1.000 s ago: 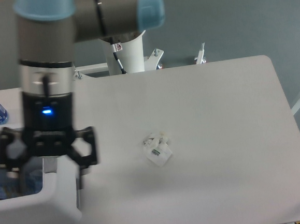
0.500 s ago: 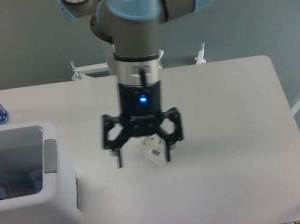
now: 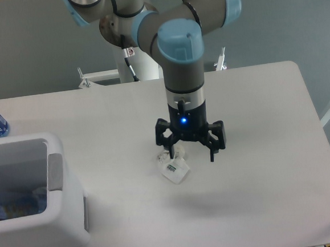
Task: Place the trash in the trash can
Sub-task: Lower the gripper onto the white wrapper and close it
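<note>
We note pincer spread wide, holding nothing, poised just right of crumpled paper wad on surface, likely lining up grasp. White trash can well apart, left.

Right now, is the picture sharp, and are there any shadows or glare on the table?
In the fixed camera view, the gripper and the paper wad look fairly sharp, with no motion blur. The table is evenly lit without harsh glare; only a soft, faint shadow lies below the arm. A small blue light glows on the gripper's body. The trash can looks slightly washed out.
</note>
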`<act>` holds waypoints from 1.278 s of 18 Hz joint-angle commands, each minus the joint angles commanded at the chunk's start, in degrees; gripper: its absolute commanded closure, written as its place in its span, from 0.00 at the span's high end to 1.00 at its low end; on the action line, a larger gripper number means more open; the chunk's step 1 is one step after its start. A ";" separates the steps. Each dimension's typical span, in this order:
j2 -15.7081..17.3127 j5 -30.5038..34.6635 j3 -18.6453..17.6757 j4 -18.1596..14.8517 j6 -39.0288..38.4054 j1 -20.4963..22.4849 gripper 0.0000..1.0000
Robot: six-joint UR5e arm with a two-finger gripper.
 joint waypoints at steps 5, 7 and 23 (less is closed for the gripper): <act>-1.84 0.18 -2.11 0.35 0.09 -0.44 1.00; -2.98 0.26 -3.08 0.62 0.17 -0.70 1.00; -8.18 4.57 -7.83 0.70 8.88 -4.22 0.81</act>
